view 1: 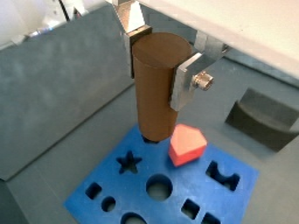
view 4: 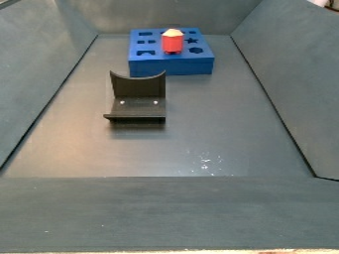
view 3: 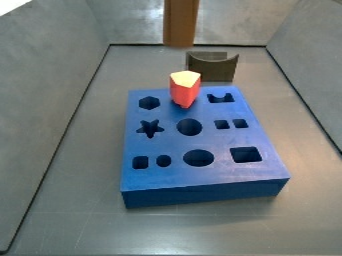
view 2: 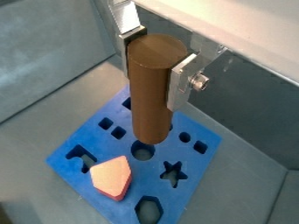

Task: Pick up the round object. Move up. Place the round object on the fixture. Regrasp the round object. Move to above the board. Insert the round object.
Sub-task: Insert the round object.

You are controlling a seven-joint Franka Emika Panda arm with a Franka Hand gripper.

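My gripper [view 1: 160,74] is shut on the round object [view 1: 158,101], a brown wooden peg held upright by its upper end between the silver fingers; both wrist views show this [view 2: 156,74]. The peg [view 2: 151,105] hangs above the blue board [view 2: 93,144], its lower end near a round hole [view 2: 142,150] and clear of the surface. In a side view only the peg [view 3: 182,20] shows at the top edge, above the board [view 3: 201,185]; the gripper is cut off. The dark fixture [view 3: 214,66] stands empty behind the board.
A red-and-white faceted block [view 3: 185,88] stands in a hole at the board's back, also seen in a wrist view [view 1: 184,144]. In a side view the fixture [view 4: 137,97] sits on the grey floor in front of the board [view 4: 146,62]. Grey walls slope around the floor.
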